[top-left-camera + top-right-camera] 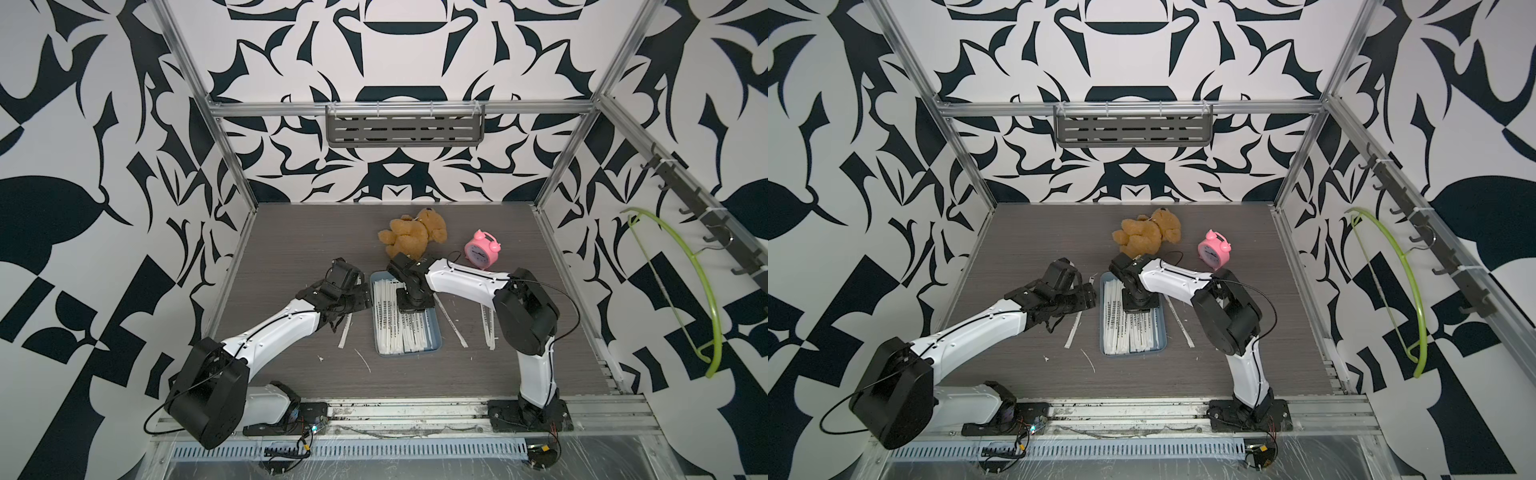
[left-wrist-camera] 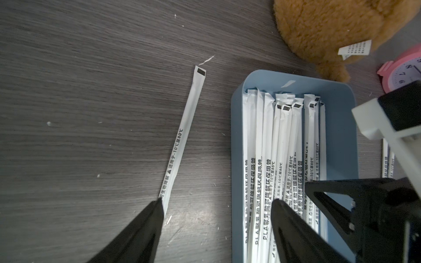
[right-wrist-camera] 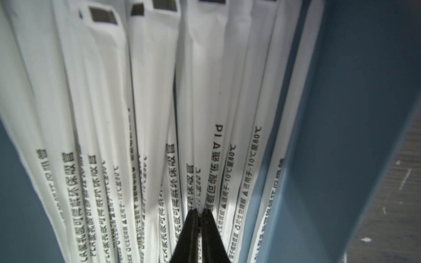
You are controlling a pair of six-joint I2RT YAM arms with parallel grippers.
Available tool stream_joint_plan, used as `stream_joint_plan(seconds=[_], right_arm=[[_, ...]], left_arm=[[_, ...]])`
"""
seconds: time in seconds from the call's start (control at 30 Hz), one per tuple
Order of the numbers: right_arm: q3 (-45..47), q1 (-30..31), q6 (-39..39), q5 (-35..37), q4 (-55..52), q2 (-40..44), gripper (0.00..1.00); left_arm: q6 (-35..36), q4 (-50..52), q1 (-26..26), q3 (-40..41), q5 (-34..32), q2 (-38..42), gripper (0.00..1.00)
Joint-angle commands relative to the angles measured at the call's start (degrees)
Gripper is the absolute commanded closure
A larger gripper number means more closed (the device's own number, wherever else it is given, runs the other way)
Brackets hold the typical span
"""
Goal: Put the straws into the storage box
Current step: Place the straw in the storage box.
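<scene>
B/w patterned walls. Grey slotted shelf on back wall; green hanger on rt hook rail. Dark wood-grain bench.

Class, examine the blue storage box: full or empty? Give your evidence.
Partly full: many straws lie side by side in the storage box, bare blue floor showing along one edge.
</scene>
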State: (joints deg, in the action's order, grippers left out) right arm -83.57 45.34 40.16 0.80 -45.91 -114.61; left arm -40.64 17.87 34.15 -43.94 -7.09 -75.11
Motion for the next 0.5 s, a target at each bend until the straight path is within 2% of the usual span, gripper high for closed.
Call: stream_joint_plan(seconds=[0.0, 0.2, 0.47], right_arm=[[-0.33, -0.34, -0.21, -0.01, -0.32, 0.17, 0.87], [-0.94, -0.25, -0.27, -0.09, -1.44, 1.93, 0.8], [-5.77, -0.34, -2.03, 0.2, -5.89, 5.93, 0.73]], left_arm=[[0.83, 1.74, -0.09, 0.03, -0.77, -0.08, 0.19], [3.46, 3.96, -2.44, -0.78, -0.53, 0.74, 0.23], [11.26, 8.18, -11.28, -3.28, 8.69, -3.74, 0.34]])
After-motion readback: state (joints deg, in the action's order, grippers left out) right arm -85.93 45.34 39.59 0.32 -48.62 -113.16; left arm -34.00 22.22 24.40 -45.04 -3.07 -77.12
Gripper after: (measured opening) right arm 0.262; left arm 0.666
